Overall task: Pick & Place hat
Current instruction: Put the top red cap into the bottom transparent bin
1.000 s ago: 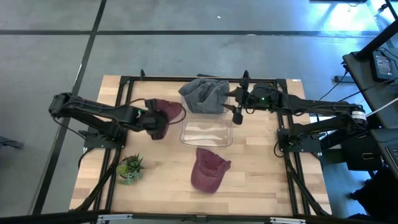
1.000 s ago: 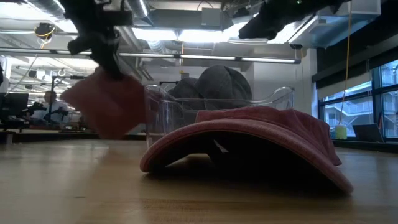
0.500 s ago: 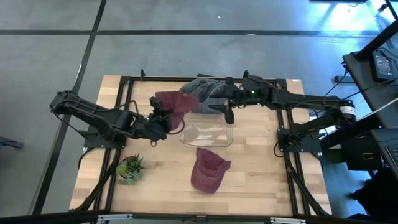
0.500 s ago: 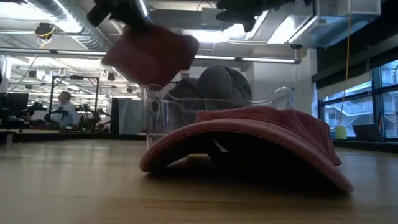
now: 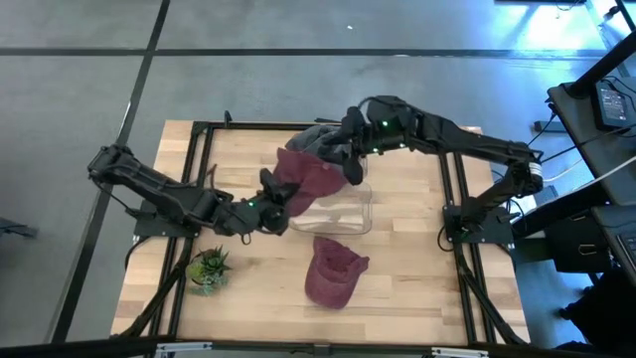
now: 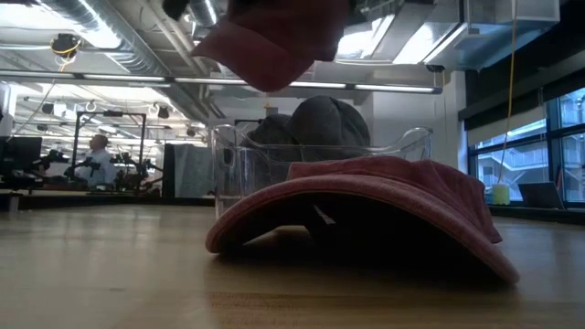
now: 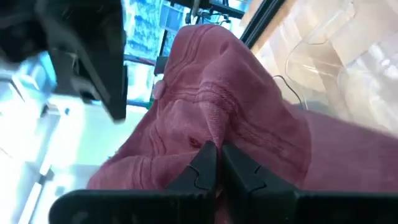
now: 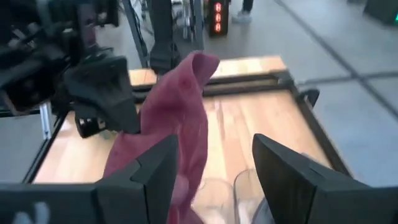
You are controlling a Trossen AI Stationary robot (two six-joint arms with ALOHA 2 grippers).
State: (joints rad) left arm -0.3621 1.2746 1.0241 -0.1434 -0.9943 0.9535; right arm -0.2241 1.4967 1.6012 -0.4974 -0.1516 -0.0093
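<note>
A maroon hat (image 5: 313, 179) hangs in the air over the clear bin (image 5: 348, 221), shown at the top of the low view (image 6: 274, 37). My left gripper (image 5: 281, 202) is shut on it, at the bin's left side. My right gripper (image 5: 350, 151) is open above the bin's far edge; in its wrist view the maroon hat (image 8: 177, 124) hangs between its spread fingers (image 8: 214, 180). A grey hat (image 5: 320, 139) lies over the bin's far rim. A second maroon hat (image 5: 333, 270) rests crown up on the table, near of the bin. My left gripper pinches a fold of the maroon hat's cloth (image 7: 211, 134) between its two fingers (image 7: 202, 165), coming in from the table's left. The hat is lifted clear of the table and drapes slack away from the fingers, above the bin.
A small potted plant (image 5: 207, 268) stands near the table's left near corner. The black frame rails (image 5: 204, 134) run around the table's edges. Bare wood (image 5: 417, 278) lies right of the second maroon hat. People sit in the room behind the table (image 6: 91, 151).
My left gripper has risen and swung toward the table's right, carrying the maroon hat from beside the bin's left wall to above the bin. My right gripper has moved toward the table's left, across the grey hat and close to the lifted hat.
</note>
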